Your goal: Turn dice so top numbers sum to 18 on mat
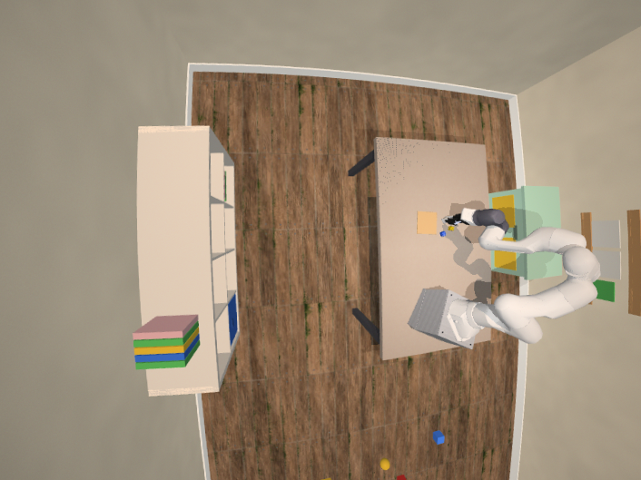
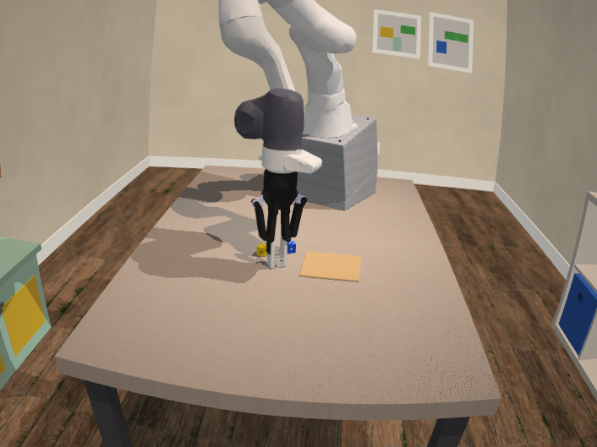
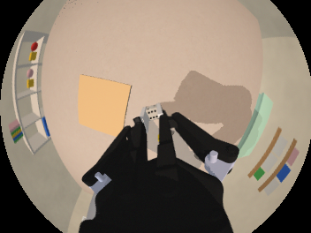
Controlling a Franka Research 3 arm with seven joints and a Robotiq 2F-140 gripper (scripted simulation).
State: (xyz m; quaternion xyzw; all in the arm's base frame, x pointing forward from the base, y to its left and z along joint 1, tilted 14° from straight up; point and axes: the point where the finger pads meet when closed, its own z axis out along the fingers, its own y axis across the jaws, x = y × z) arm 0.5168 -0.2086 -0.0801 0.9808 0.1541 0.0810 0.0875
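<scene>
Evidently, claw [image 1: 445, 220] [image 2: 277, 259] [image 3: 152, 110] gripping white die [image 2: 279, 258] [image 3: 153, 112] (black pips [image 3: 152, 111]), near orange mat [image 1: 427, 222] [image 2: 331, 266] [image 3: 104, 105].

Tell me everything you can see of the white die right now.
The white die is a small, pale cube with dark pips, its material perhaps plastic. The wrist view shows pips in rows on its upper face, too small to count surely. The tool is shut on it, a finger against each of two opposite sides. It looks roughly level, off the mat and beside it. Whether its underside touches the table is unclear.
</scene>
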